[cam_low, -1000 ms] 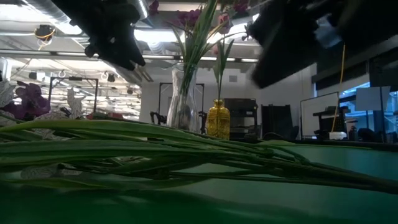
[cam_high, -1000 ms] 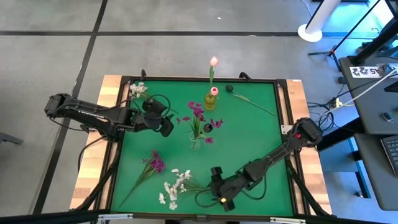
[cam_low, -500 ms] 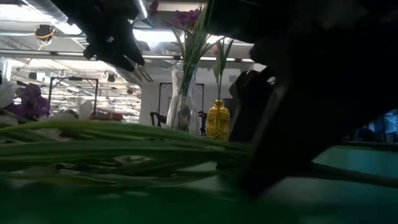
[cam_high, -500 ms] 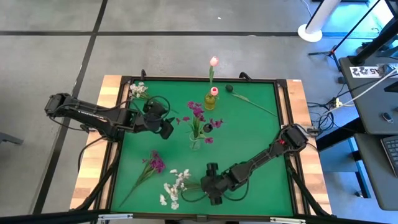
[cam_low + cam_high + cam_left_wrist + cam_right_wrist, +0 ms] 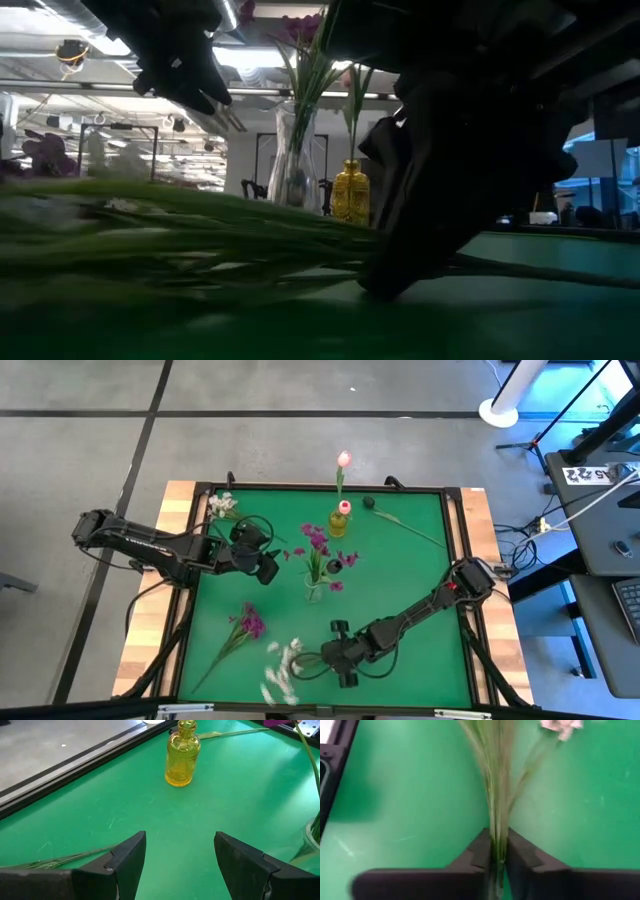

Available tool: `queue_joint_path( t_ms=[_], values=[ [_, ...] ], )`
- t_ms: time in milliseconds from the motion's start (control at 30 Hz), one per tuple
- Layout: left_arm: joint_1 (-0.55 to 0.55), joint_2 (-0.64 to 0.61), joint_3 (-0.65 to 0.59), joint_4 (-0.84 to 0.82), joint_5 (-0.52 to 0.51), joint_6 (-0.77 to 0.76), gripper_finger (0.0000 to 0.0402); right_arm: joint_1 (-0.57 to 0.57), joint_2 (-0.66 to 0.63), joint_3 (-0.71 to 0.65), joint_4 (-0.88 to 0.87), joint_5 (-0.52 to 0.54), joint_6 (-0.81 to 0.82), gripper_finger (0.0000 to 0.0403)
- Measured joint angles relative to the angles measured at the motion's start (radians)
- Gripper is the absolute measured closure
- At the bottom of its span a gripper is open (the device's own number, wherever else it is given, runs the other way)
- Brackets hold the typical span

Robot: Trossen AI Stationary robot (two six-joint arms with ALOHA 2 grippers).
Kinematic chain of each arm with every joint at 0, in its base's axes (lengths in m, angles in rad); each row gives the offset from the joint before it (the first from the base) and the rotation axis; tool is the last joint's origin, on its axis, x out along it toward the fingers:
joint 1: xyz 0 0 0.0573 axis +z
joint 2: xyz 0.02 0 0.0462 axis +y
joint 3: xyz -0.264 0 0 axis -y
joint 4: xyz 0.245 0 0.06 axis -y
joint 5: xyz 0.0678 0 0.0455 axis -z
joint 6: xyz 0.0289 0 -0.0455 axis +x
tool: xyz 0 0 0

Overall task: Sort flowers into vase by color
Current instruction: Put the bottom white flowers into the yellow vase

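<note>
Jaws of the right gripper (image 5: 499, 851) are clamped on the green stems of the white flowers (image 5: 283, 672), seen low and left of centre in the high view on the desk (image 5: 400, 580). Jaws of the left gripper (image 5: 180, 855) are spread apart, held at centre left.

**Arm and gripper status**

The right arm is reaching low across the near side of the table, its right gripper (image 5: 333, 657) sitting close to the surface with fingers (image 5: 481, 851) pinching shut on the white flower stems (image 5: 498, 815). The left arm is extending in from the table's left edge; its left gripper (image 5: 180, 851) is hovering with jaws standing wide apart, holding nothing.
</note>
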Motion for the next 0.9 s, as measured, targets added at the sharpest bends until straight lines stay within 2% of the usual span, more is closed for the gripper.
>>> queue_joint_path(
  t_ms=[67,233,367,667,900],
  values=[
    [0.000,0.000,0.000,0.000,-0.003,0.000,0.0171,0.000,0.000,0.009,-0.003,-0.011,-0.002,0.0390],
    [0.000,0.000,0.000,0.000,-0.007,0.000,0.0171,0.002,0.002,0.039,-0.003,-0.030,-0.002,0.0373],
    [0.000,0.000,0.000,-0.011,-0.007,0.000,0.0171,0.003,-0.041,0.048,0.018,-0.031,-0.025,0.0390],
    [0.000,0.000,-0.001,-0.042,-0.007,0.000,0.0171,0.009,-0.238,0.049,0.007,0.020,-0.103,0.0394],
    [-0.001,0.000,-0.001,-0.072,0.009,-0.020,0.0171,0.035,-0.433,0.049,0.022,0.104,-0.198,0.0392]
  ],
)
